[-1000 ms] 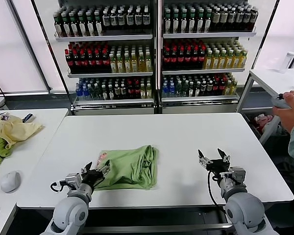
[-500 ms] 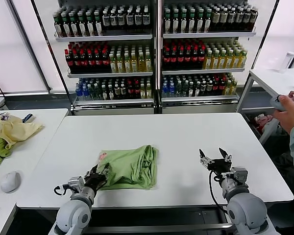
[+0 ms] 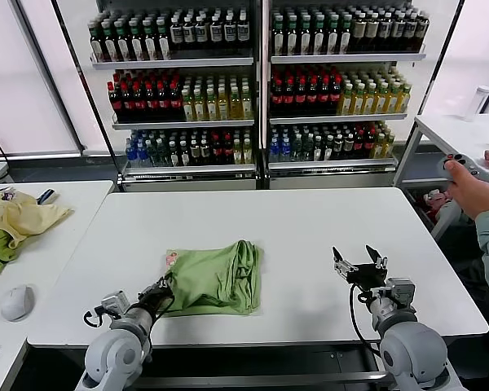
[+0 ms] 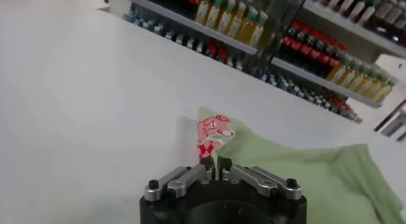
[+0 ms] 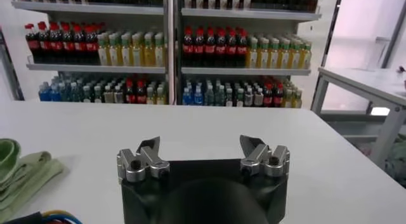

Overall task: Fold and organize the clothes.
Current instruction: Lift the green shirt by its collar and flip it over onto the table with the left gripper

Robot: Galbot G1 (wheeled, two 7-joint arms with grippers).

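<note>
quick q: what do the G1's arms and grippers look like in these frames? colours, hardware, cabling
Both arms have rounded light grey shells in the head view. The left gripper and right gripper share one build: a black rounded body, silver metal finger links fixed with black screws, and dark pointed fingertips. A black cable loops beside each wrist in the head view, and the right wrist view shows yellow and blue wiring at its base.

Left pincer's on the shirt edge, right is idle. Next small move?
Probably lift the left pincer slightly and carry the near-left edge over the shirt. Its fingers look shut on the cloth beside the red-and-white print, and the shirt lies bunched on the table. The right pincer hovers open, clear of it.
</note>
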